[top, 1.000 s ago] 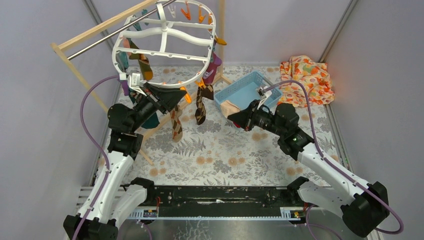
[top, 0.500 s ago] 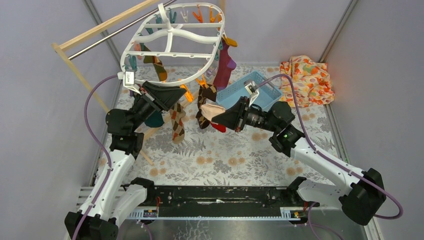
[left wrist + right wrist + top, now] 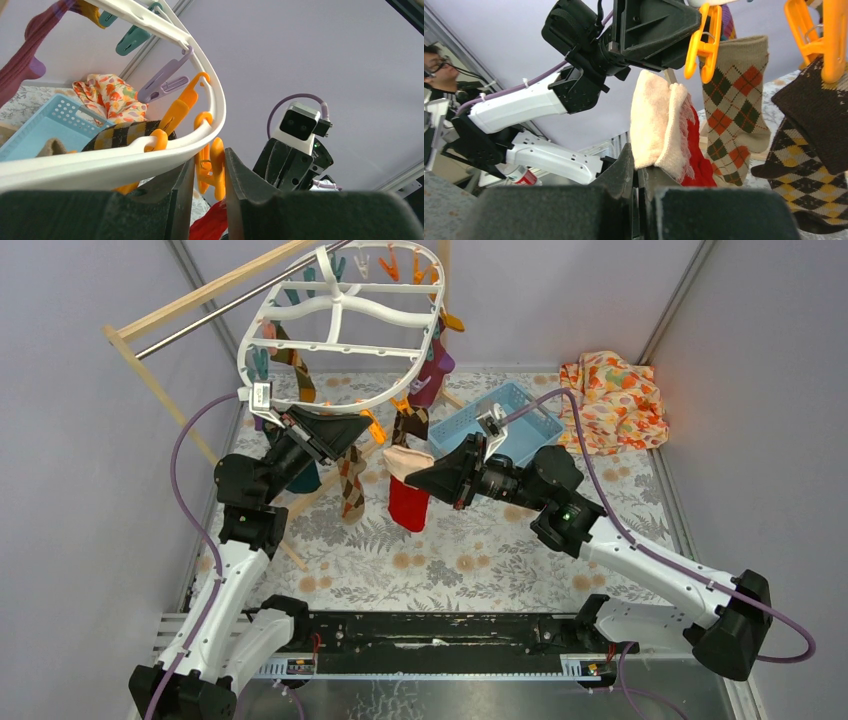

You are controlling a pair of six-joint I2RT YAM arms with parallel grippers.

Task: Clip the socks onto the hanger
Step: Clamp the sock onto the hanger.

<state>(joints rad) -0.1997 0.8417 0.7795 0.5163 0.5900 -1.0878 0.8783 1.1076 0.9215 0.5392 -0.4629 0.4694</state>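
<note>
red sock (image 3: 408,504) hanging vertical, toe down, cuff (image 3: 656,125) pinched in right gripper (image 3: 414,476), left gripper (image 3: 366,426) clamping orange peg (image 3: 217,171) on hanger (image 3: 340,306)

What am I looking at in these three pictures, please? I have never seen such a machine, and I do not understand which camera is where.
These are two robot arms bolted at the near edge of a table; each ends in two fingers. The wide picture comes from a fixed camera above and behind them. The other two come from small cameras on the wrists, so each shows its own dark fingers at the bottom. The job is to clip socks to the white hanger. The left fingers are closed on an orange peg of it. The right fingers hold a red sock with a cream cuff near that peg. Argyle socks hang there already. On the table lie a blue basket and an orange floral cloth.
</note>
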